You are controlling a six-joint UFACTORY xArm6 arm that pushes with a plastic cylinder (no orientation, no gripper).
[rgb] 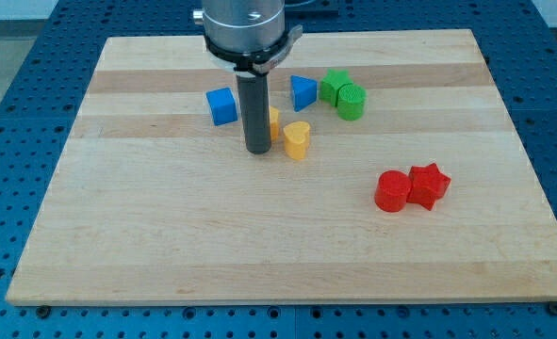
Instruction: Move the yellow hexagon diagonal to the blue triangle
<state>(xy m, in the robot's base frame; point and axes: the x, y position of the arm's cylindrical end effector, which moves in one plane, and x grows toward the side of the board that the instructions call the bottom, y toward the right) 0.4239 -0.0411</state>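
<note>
My tip rests on the wooden board, left of centre just above the view's middle. A yellow block, the hexagon, is mostly hidden behind the rod, touching its right side. A yellow heart-shaped block lies just right of the tip. The blue triangle sits above and right of the yellow blocks. A blue cube-like block lies up and left of the tip.
Two green blocks touch each other right of the blue triangle. A red cylinder and a red star sit together at the view's right. The arm's grey mount hangs over the board's top edge.
</note>
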